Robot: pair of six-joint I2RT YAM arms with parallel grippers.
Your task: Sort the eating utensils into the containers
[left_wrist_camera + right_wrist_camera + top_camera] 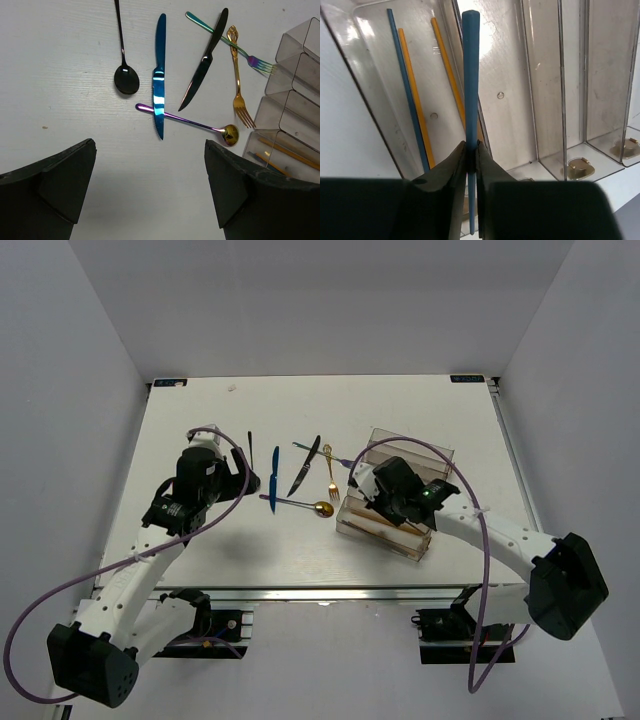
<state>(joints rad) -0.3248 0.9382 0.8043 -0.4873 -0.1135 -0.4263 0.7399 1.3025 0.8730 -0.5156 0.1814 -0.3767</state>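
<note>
The right gripper (470, 156) has its fingers pressed tight on a dark chopstick (470, 70), gripping it near its middle. The stick runs lengthwise over the tray (547, 75), in line with the wall between the end compartment and the next one. Whether it touches that wall cannot be told. The end compartment holds two wooden chopsticks (415, 95) and another dark stick (406, 85), lying side by side. The other compartments in the wrist view show only clear plastic and small brass-coloured pieces.

The left gripper (150, 185) hangs over the table (60, 100) with its fingers spread wide and nothing between them. The loose cutlery lies just ahead of it, left of the tray:
- The black spoon (121, 45) lies alone at the left.
- The blue knife (159, 75) lies across the handle of the purple spoon (190, 121), whose gold bowl lies just beside the tray.
- The black knife (204, 65) lies across the handle of the iridescent fork (240, 50).
- The gold fork (237, 75) crosses that handle too, with its tines near the tray.
</note>
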